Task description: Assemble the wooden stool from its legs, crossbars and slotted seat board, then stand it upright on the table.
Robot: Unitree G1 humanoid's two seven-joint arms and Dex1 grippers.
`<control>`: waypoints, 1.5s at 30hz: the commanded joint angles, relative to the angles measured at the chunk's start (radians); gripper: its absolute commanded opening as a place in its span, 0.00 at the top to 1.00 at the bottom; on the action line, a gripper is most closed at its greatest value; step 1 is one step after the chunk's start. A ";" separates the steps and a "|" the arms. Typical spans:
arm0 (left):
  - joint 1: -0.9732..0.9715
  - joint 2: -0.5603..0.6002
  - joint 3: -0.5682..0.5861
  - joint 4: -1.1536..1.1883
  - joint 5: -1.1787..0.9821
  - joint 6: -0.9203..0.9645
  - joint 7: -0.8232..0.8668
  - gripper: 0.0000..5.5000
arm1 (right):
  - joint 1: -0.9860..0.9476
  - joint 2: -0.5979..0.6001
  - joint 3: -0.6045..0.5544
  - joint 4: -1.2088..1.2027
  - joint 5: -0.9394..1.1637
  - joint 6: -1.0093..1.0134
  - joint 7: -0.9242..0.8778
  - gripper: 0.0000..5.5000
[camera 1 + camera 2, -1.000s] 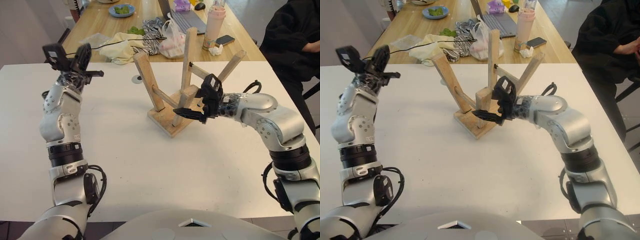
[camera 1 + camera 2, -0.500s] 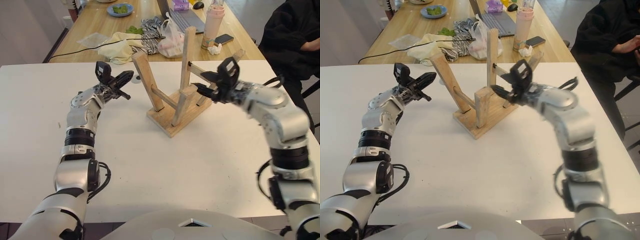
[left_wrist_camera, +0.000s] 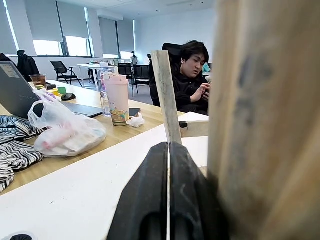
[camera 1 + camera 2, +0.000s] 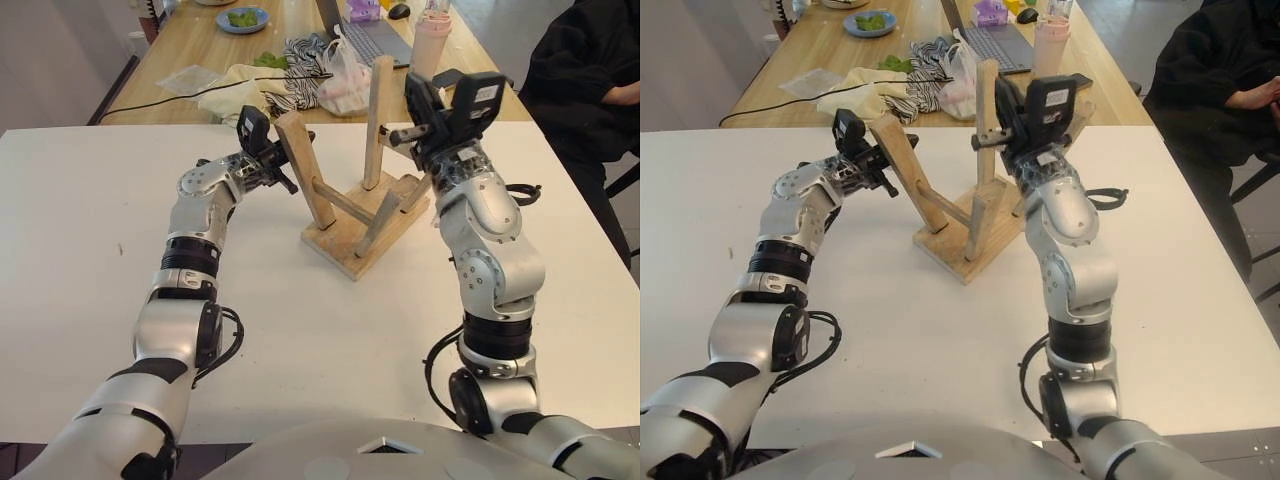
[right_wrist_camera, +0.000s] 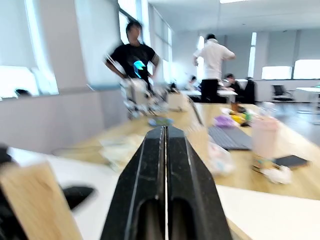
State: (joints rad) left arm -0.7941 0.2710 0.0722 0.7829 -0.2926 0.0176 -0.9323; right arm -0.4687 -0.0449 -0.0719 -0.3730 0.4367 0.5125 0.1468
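The wooden stool (image 4: 355,245) lies upside down on the white table (image 4: 120,200), seat board down and legs with crossbars pointing up. My left gripper (image 4: 281,176) is shut, its fingertips (image 3: 168,200) right against the outer side of the left leg (image 4: 303,170), holding nothing. My right gripper (image 4: 400,134) is raised to the height of the leg tops and is shut too, its tips beside the upright middle leg (image 4: 376,120). Its closed fingers (image 5: 166,190) point past a leg end (image 5: 35,200).
Behind the white table stands a wooden table with a laptop (image 4: 365,35), a plastic bag (image 4: 340,80), a pink tumbler (image 4: 425,45), a phone (image 4: 448,78), cloths and a blue bowl (image 4: 243,18). A seated person in black (image 4: 590,60) is at the right.
My left arm swung down from high at the left to the stool's left leg. My right arm rose from beside the near leg to the leg tops. The stool shifted slightly.
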 commanded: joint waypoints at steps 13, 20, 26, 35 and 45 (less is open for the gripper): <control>-0.013 -0.007 0.004 0.014 0.017 0.001 -0.003 1.00 | 0.048 -0.236 -0.395 0.085 0.829 0.259 0.195 1.00; 0.068 -0.006 -0.003 -0.140 0.005 0.055 0.025 1.00 | 0.207 -0.365 -0.438 0.095 0.617 0.197 0.033 1.00; 0.269 -0.015 -0.057 -0.516 -0.005 0.221 0.109 1.00 | 0.469 -0.333 -0.242 -0.210 0.363 0.195 -0.108 1.00; 0.471 -0.141 -0.135 -0.911 -0.007 0.501 0.418 1.00 | 0.655 -0.369 -0.242 -0.316 0.071 0.249 -0.234 1.00; 0.536 -0.142 -0.034 -0.985 -0.016 0.639 0.608 1.00 | 0.501 -0.388 -0.217 -0.322 0.041 0.301 -0.186 1.00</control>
State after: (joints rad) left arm -0.2714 0.1202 0.0222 -0.1729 -0.2928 0.6282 -0.3380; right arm 0.0737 -0.4115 -0.2824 -0.6983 0.4707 0.7771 -0.0462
